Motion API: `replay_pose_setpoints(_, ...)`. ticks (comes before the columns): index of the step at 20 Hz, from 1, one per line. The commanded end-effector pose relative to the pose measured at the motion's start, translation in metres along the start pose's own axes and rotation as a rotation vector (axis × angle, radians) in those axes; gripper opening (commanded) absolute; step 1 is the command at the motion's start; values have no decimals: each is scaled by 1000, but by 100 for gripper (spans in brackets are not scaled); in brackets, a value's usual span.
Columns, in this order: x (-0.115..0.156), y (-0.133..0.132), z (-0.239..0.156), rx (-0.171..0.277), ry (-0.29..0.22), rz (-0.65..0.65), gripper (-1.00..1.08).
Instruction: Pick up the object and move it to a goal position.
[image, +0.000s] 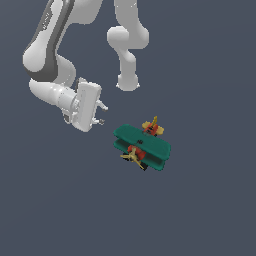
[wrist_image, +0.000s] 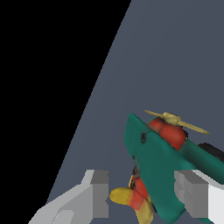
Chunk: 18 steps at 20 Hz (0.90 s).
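The toy biplane (image: 142, 145) rests on the dark grey floor, with two teal-green wings, a red nose, a yellow-tan propeller toward the camera and a yellow tail behind. My gripper (image: 102, 114) is to the exterior view's left of it, tilted sideways with its fingers pointing toward the plane, a short gap away. The jaws are open and hold nothing. In the wrist view the biplane (wrist_image: 157, 162) fills the space ahead between and beyond the two grey fingertips (wrist_image: 98, 192), with its propeller, red nose and a black wheel showing.
The dark grey floor (image: 200, 215) spreads in all directions. The white arm links (image: 127, 50) rise at the back. In the wrist view a black area outside the floor fills one side.
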<state>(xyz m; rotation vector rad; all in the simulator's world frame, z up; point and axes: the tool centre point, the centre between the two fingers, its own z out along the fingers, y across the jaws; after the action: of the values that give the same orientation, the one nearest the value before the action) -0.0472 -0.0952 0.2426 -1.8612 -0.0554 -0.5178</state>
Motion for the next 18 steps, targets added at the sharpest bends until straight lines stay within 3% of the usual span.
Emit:
replay_pose_setpoints(1,-9,13,9,17,-4,19,28)
replay_pose_setpoints(9,-36,47,35,52,-17,71,28)
replay_pose_setpoints(18,-54,65,50,69,-27,102,28)
